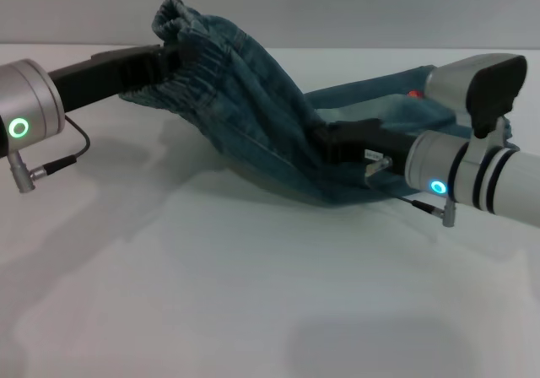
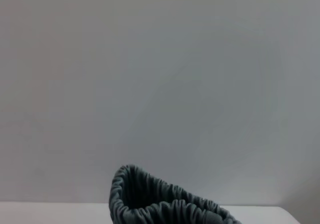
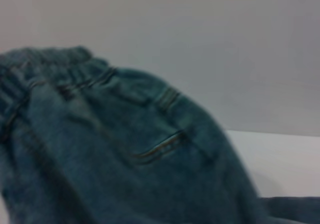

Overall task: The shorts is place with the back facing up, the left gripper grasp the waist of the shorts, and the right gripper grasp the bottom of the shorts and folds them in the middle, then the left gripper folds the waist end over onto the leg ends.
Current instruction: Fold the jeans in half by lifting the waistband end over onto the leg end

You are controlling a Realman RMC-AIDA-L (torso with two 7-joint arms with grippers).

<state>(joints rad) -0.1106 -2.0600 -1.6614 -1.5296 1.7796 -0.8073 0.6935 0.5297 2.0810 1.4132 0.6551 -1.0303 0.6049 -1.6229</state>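
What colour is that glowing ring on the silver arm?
Green, on the left arm's light ring; clearest in the head view.

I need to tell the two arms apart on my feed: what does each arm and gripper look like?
The left gripper is a black claw on a black wrist, joined to a silver cylindrical arm with a green light ring and a thin black cable ending in a silver plug. The right gripper is a narrow black claw on a white and silver arm with black bands, a blue light, a grey-black block on top and a small label.

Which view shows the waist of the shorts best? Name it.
The head view: the waist of the shorts shows lifted at the left gripper. The left wrist view catches only its ruffled edge; the right wrist view shows it blurred.
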